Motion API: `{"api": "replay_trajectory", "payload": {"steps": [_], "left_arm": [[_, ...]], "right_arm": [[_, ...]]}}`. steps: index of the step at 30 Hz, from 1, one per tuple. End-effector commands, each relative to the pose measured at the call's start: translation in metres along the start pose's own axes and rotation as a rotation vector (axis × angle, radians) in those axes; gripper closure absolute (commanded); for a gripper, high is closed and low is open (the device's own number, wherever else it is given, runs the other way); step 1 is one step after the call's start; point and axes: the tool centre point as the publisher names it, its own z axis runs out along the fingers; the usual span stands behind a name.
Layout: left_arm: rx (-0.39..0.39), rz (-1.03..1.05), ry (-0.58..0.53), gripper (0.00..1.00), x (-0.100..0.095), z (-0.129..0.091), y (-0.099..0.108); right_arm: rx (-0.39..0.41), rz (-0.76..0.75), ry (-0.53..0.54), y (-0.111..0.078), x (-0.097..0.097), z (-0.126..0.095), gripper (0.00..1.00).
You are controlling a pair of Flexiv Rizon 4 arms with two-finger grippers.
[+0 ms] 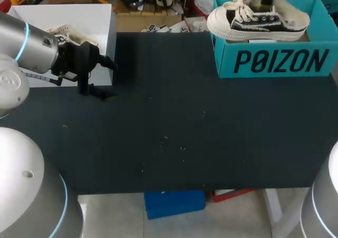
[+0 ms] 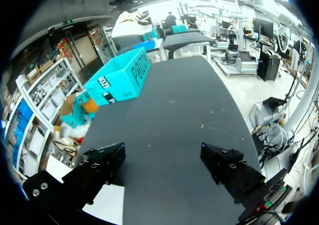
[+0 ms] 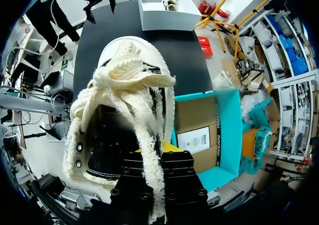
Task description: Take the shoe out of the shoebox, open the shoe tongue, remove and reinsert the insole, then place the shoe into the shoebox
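**Desk:** Where is the shoe (image 1: 257, 17)?

**Photographer:** Up at the far right of the black bench (image 1: 185, 127), over the open teal shoebox (image 1: 274, 61). It is a cream low-top with black side panels and loose cream laces. It lies on a slant across the box's front wall, with its toe past the left corner. Whether the sole touches the rim, I cannot tell.

**Desk:** Who has hold of it?

**Photographer:** The right pincer (image 3: 159, 157), from above. Its black fingers are closed tight on the shoe at the edge of its opening, and laces hang down over them. In the right wrist view the shoe points away from the pincer, with the shoebox's cardboard floor showing beside it.

**Desk:** And the other arm?

**Photographer:** The left pincer (image 1: 110, 81) hangs low over the bench's far left side, well apart from the shoebox. Its fingers are spread wide with only bare bench between them.

**Desk:** Anything else on the bench?

**Photographer:** A white box (image 1: 95, 16) at the far left, just behind the left pincer, with a second shoe (image 1: 68, 35) of the same cream colour inside.
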Motion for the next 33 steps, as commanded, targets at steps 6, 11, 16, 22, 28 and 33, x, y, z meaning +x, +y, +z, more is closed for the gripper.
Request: {"api": "replay_trajectory", "payload": {"steps": [6, 11, 16, 22, 28, 33], "left_arm": [[-0.003, 0.001, -0.003, 0.00, 0.001, 0.001, 0.000], [-0.003, 0.001, -0.003, 0.00, 0.001, 0.001, 0.000], [-0.003, 0.001, -0.003, 0.00, 0.001, 0.001, 0.000], [-0.003, 0.001, -0.003, 0.00, 0.001, 0.001, 0.000], [-0.003, 0.001, -0.003, 0.00, 0.001, 0.001, 0.000], [-0.003, 0.001, -0.003, 0.00, 0.001, 0.001, 0.000]], "right_arm": [[0.054, -0.039, -0.004, 0.018, -0.035, 0.024, 1.00], [0.069, -0.105, 0.033, 0.005, -0.056, 0.033, 1.00], [0.069, -0.139, 0.058, -0.016, -0.076, 0.039, 1.00], [0.072, -0.158, 0.074, -0.042, -0.101, 0.051, 1.00], [0.081, -0.187, 0.087, -0.058, -0.123, 0.065, 1.00], [0.083, -0.178, 0.102, -0.069, -0.137, 0.081, 1.00]]}}
